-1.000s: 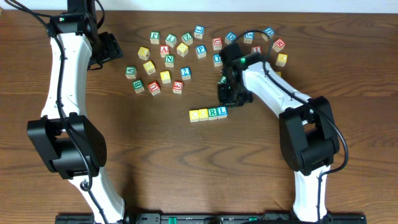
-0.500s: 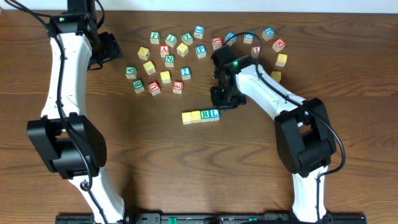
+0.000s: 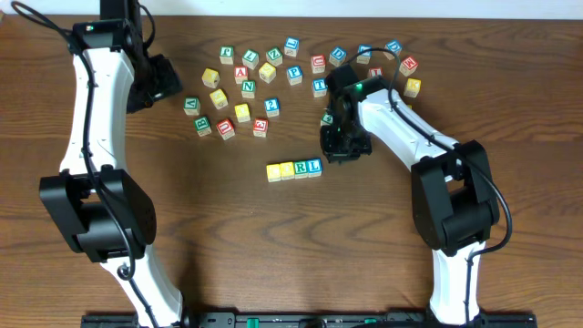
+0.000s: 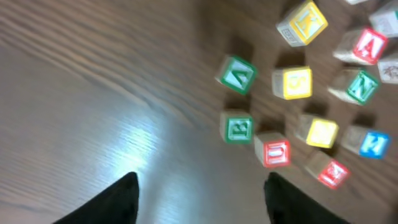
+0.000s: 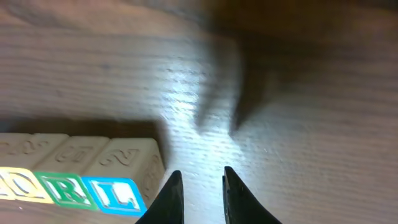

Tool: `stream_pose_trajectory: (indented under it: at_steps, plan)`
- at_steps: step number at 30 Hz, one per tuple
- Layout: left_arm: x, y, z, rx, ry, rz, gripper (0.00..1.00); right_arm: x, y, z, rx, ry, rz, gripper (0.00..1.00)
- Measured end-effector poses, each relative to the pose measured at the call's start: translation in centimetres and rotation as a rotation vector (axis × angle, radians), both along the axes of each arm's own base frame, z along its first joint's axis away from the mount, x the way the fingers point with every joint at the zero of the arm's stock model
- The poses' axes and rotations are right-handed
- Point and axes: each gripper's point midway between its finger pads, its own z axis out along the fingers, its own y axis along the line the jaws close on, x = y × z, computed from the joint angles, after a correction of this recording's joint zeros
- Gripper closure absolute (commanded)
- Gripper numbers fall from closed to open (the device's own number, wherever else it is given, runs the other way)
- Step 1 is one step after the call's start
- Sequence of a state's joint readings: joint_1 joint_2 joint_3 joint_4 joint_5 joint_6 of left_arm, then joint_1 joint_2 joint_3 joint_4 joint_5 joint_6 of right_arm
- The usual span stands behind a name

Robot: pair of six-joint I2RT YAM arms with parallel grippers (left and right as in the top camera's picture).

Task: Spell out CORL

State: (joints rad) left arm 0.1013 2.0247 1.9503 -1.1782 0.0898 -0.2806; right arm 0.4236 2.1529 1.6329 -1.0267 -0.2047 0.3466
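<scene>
With the CORL row (image 3: 293, 169) standing complete just beside the right gripper (image 5: 202, 179), whose slightly parted jaws hold nothing, a low sideways move may clip the L cube (image 5: 118, 193) and break alignment.

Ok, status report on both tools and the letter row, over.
Left tool open, empty, near loose blocks. Right tool barely open, empty, beside the L block, not touching. CORL row lined up, blocks touching. Nothing in the way.
</scene>
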Motion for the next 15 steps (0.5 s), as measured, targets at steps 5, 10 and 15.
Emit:
stream_pose_trajectory:
  at_steps: [5, 10, 15]
  plan:
    - [-2.8, -2.7, -1.6, -0.015, 0.126, -0.063, 0.92, 0.5, 0.3, 0.0, 0.010, -0.021, 0.002, 0.82]
    - [-3.9, -5.1, -2.3, 0.060, 0.164, -0.113, 0.92, 0.5, 0.3, 0.0, 0.010, -0.023, 0.002, 0.79]
    - [-4.8, -6.8, 1.6, 0.116, 0.021, -0.151, 0.92, 0.6, 0.2, 0.0, 0.004, -0.029, 0.001, 0.78]
